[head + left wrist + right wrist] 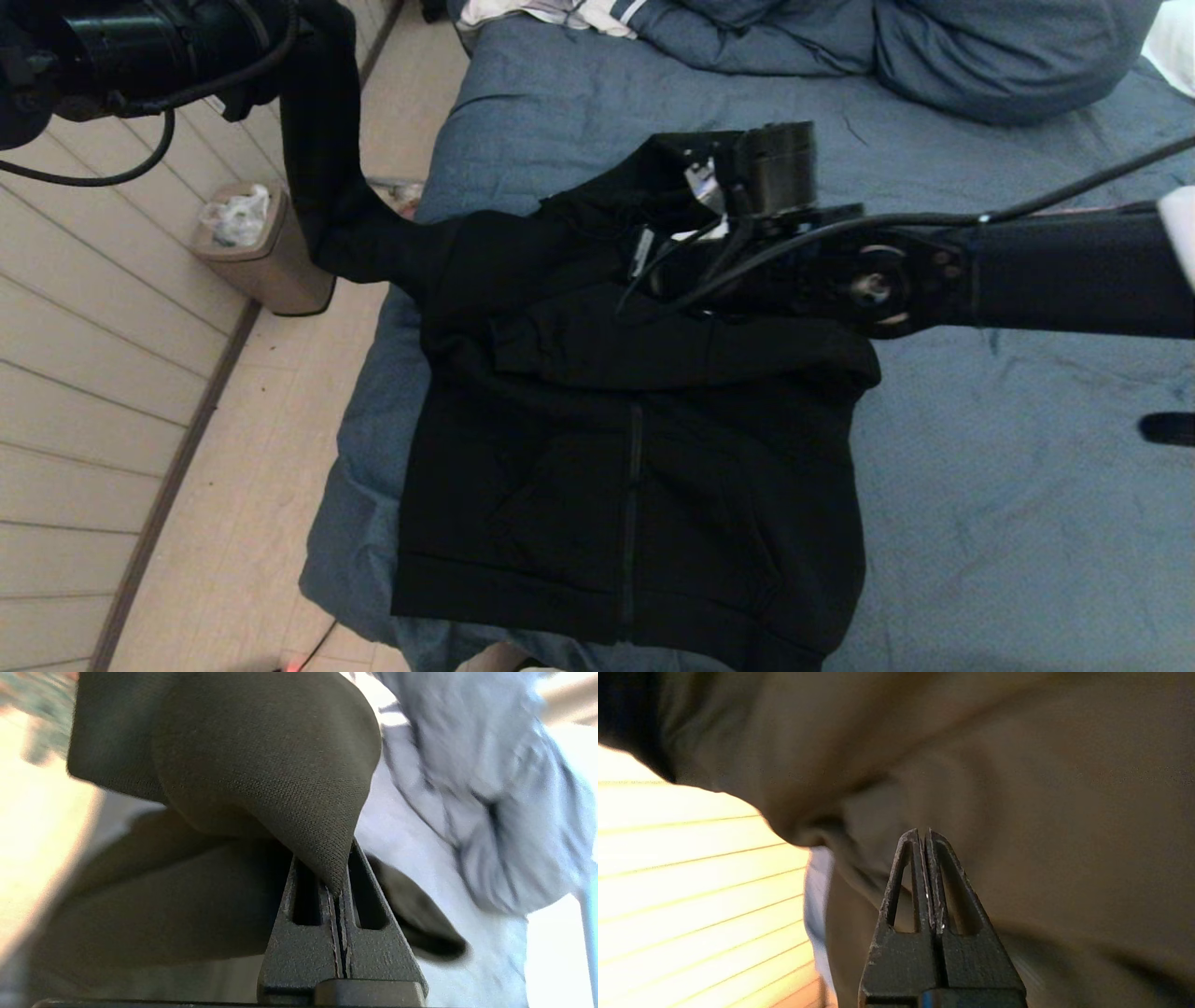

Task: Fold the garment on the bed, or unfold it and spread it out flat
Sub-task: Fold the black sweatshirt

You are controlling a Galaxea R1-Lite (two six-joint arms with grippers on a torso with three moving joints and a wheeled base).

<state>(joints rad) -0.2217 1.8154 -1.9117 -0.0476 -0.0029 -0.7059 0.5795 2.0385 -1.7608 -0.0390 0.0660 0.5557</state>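
The garment, a black zip hoodie, lies front up at the left edge of the bed, hem nearest me. One sleeve is folded across its chest. The other sleeve is pulled up and out over the floor. My left gripper, high at the far left, is shut on a pinch of that sleeve's fabric. My right arm reaches in from the right over the hood and collar. Its gripper is shut with nothing between the fingers, just above the black cloth.
A tan waste bin stands on the wooden floor left of the bed, under the raised sleeve. Blue pillows and a white striped cloth lie at the head of the bed. The bed's right half is bare duvet.
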